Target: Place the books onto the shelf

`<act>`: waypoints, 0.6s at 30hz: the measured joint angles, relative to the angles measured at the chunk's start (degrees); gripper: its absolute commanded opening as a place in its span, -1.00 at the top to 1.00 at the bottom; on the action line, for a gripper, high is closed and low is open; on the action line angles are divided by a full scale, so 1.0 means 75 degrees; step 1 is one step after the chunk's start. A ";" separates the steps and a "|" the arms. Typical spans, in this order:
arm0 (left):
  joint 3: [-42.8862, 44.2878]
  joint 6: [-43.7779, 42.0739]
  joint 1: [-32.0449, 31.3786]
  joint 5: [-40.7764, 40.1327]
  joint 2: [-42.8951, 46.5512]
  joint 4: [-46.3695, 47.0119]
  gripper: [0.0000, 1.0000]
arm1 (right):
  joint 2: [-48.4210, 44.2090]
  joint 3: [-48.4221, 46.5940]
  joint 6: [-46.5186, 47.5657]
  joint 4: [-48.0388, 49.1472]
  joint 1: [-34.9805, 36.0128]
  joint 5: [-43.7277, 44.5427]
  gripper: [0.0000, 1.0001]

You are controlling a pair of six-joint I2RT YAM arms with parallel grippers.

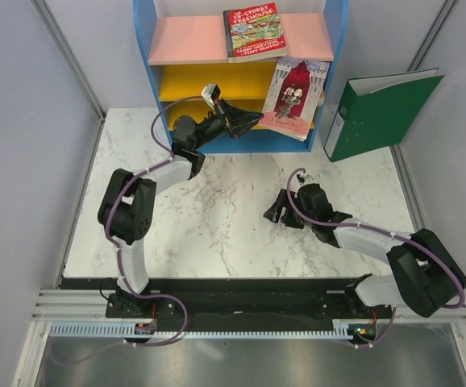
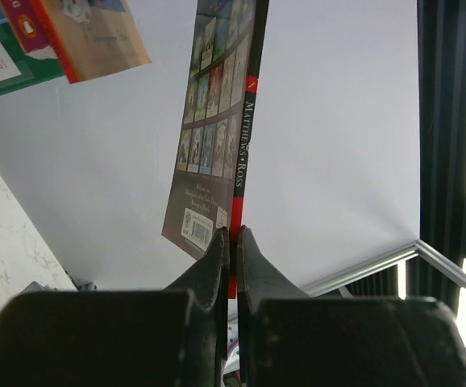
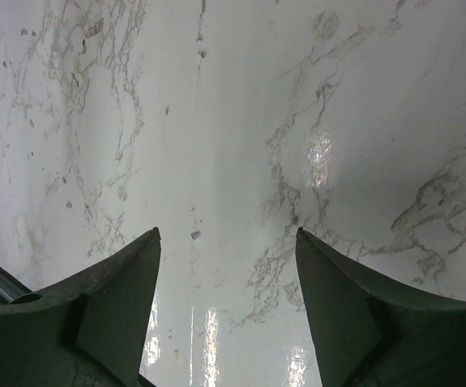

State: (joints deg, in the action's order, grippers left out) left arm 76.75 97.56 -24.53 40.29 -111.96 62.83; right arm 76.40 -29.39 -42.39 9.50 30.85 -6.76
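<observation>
The shelf [image 1: 154,72] stands at the back of the table, blue-framed with a pink top board and yellow lower boards. One of the books, the red-green "Storey Treehouse" [image 1: 254,32], lies flat on the pink board. My left gripper [image 1: 259,119] is shut on a thin illustrated book [image 1: 295,101], held on edge in front of the shelf's lower right part. In the left wrist view the fingers [image 2: 217,266] pinch its red spine [image 2: 243,121] at my left gripper [image 2: 233,234]. My right gripper [image 1: 278,214] hangs open over bare marble [image 3: 217,121], nothing between its tips [image 3: 227,234].
A big green ring binder [image 1: 378,113] leans against the right wall beside the shelf. An orange-edged book cover [image 2: 96,36] shows in the upper left of the left wrist view. Grey walls close the table's left and right sides.
</observation>
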 measured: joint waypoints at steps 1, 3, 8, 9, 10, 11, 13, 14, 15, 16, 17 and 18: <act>-0.0076 0.0000 -0.0012 0.0003 0.0000 0.0029 0.96 | 0.0020 0.0000 0.0000 0.0003 0.0000 0.0000 -0.50; -0.0181 0.0000 -0.0047 0.0009 0.0000 0.0096 0.96 | 0.0047 0.0000 -0.0006 0.0003 0.0000 -0.0003 -0.50; -0.0396 0.0006 -0.0160 0.0032 0.0009 0.0105 0.96 | 0.0079 0.0000 -0.0029 0.0044 0.0000 -0.0006 -0.50; -0.0428 0.0006 -0.0175 0.0032 0.0009 0.0070 0.96 | 0.0079 0.0000 -0.0035 0.0050 0.0000 -0.0009 -0.50; -0.0472 0.0009 -0.0184 0.0029 0.0006 0.0026 0.96 | 0.0079 0.0000 -0.0038 0.0050 0.0000 -0.0012 -0.50; -0.0510 0.0020 -0.0192 0.0029 0.0006 0.0009 0.96 | 0.0079 0.0000 -0.0041 0.0050 0.0000 -0.0015 -0.50; -0.0562 0.0064 -0.0195 0.0006 0.0006 0.0032 0.96 | 0.0079 0.0000 -0.0050 0.0052 0.0000 -0.0035 -0.50; -0.0577 0.0082 -0.0195 -0.0003 0.0006 0.0052 0.96 | 0.0079 0.0000 -0.0052 0.0052 0.0000 -0.0035 -0.50; -0.0600 0.0093 -0.0195 -0.0032 0.0006 0.0082 0.96 | 0.0079 0.0000 -0.0055 0.0052 0.0000 -0.0038 -0.50; -0.0632 0.0108 -0.0195 -0.0067 0.0006 0.0102 0.96 | 0.0082 0.0000 -0.0055 0.0052 0.0000 -0.0038 -0.50; -0.0653 0.0111 -0.0195 -0.0105 0.0006 0.0102 0.96 | 0.0082 0.0000 -0.0055 0.0052 0.0000 -0.0038 -0.50; -0.0659 0.0119 -0.0195 -0.0137 0.0006 0.0093 0.96 | 0.0085 0.0000 -0.0058 0.0052 0.0000 -0.0038 -0.50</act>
State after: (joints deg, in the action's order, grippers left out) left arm 71.81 98.45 -26.00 39.27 -111.92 63.53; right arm 77.03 -29.39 -42.83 9.89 30.85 -7.05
